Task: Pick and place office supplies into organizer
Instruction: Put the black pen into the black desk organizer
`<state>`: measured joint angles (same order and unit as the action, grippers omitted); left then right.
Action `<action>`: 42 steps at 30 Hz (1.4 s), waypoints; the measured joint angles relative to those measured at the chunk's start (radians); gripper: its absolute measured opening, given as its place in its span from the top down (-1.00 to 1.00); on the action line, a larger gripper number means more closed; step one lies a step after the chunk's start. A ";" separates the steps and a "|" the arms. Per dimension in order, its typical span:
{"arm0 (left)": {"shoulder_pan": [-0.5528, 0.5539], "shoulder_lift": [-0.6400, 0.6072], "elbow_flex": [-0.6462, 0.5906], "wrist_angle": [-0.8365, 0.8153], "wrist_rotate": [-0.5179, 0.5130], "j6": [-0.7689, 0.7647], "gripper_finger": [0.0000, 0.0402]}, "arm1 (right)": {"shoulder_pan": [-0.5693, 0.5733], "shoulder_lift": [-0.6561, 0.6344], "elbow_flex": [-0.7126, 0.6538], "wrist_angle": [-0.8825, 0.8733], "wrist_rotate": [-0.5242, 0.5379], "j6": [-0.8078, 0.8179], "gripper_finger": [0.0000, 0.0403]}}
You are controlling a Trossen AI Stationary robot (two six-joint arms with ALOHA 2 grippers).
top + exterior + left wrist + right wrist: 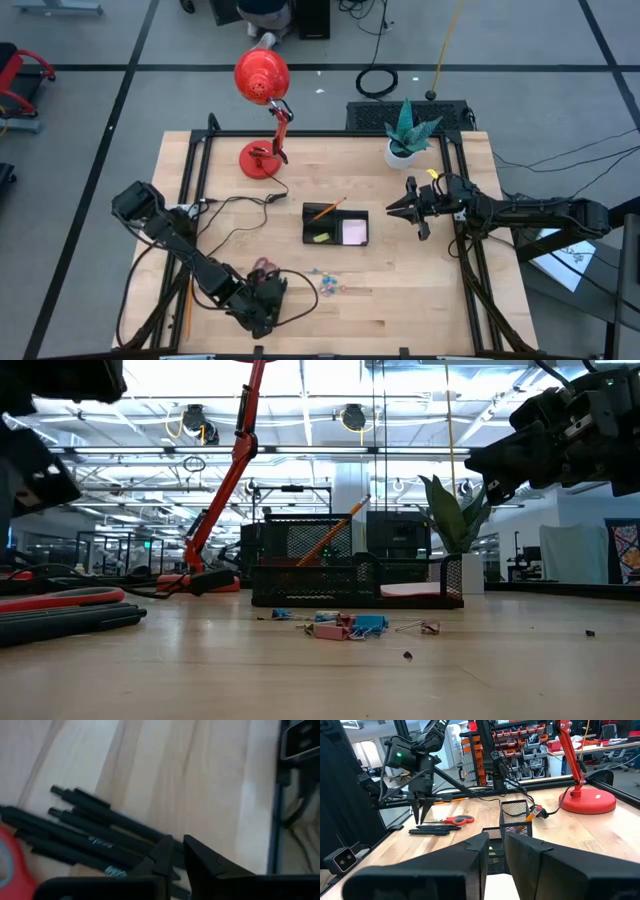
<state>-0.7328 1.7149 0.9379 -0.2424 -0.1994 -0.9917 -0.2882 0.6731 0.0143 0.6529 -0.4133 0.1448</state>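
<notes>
Just below left tool (176, 851): black pens (85, 827).

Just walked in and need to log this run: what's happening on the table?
The left gripper hovers just above the black pens beside the red-handled scissors, holding nothing. The right gripper waits beside the organizer, which already holds the orange pencil and sticky-note pad. Clips lie loose.

my left gripper (268, 296) sits at about seven o'clock on the table, pointing down, fingers (165, 852) parted only a sliver. my right gripper (398, 209) hangs at three o'clock, aimed toward centre, fingers (520, 852) nearly together, holding nothing.
</notes>
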 joint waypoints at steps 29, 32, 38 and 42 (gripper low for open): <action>0.158 -0.016 0.001 -0.207 0.375 -0.194 -0.17 | 0.000 0.000 0.000 0.008 -0.001 0.000 0.71; 0.178 -0.016 0.001 -0.209 0.320 -0.200 -0.17 | 0.000 0.000 0.000 0.008 0.000 -0.003 0.71; 0.199 -0.016 0.001 -0.249 0.229 -0.188 -0.17 | 0.000 0.000 0.000 0.008 0.000 -0.003 0.71; 0.199 -0.016 0.001 -0.314 0.204 -0.179 -0.17 | 0.000 0.000 0.000 0.008 0.001 -0.003 0.71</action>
<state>-0.5343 1.6989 0.9386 -0.5567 0.0044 -1.1707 -0.2882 0.6727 0.0143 0.6609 -0.4126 0.1417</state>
